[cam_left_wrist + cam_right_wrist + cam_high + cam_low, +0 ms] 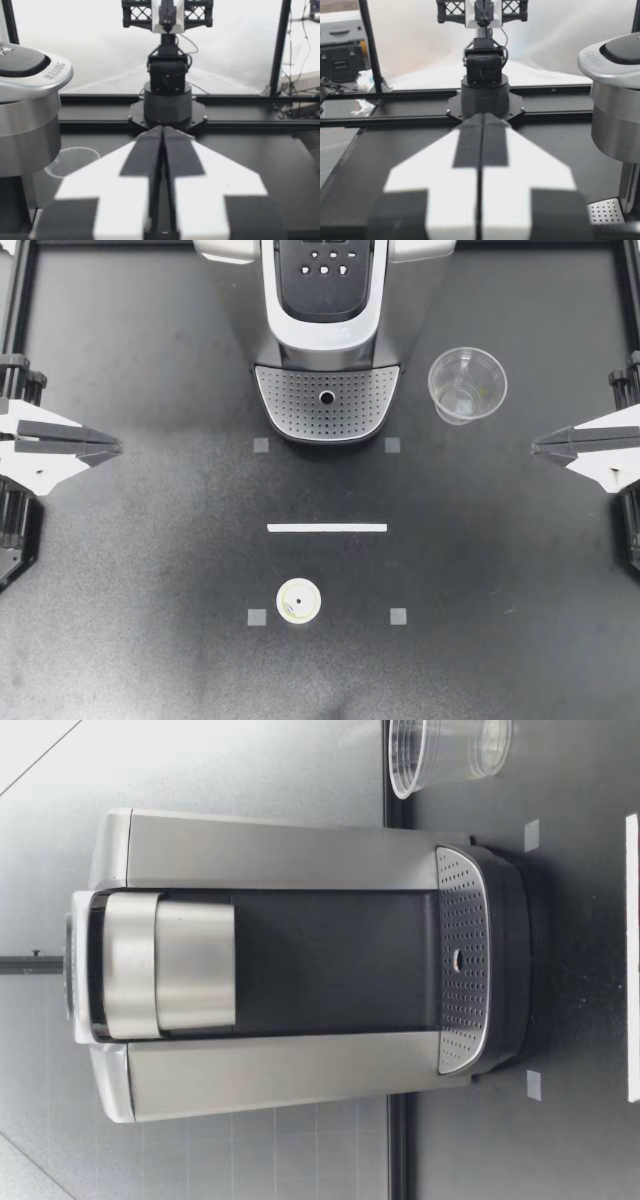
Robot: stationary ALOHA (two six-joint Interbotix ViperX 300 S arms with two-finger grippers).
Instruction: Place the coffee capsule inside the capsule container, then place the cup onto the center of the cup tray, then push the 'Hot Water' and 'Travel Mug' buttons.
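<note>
Left pincer (113, 448) and right pincer (538, 447) rest closed, empty, pointing inward.

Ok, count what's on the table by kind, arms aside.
Coffee machine: 1
Clear cup: 1
Coffee capsule: 1
White tape strip: 1
Grey square markers: 4
Total: 8

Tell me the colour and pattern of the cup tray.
Cup tray: silver, dotted with small holes; clearest in the top view.
</note>
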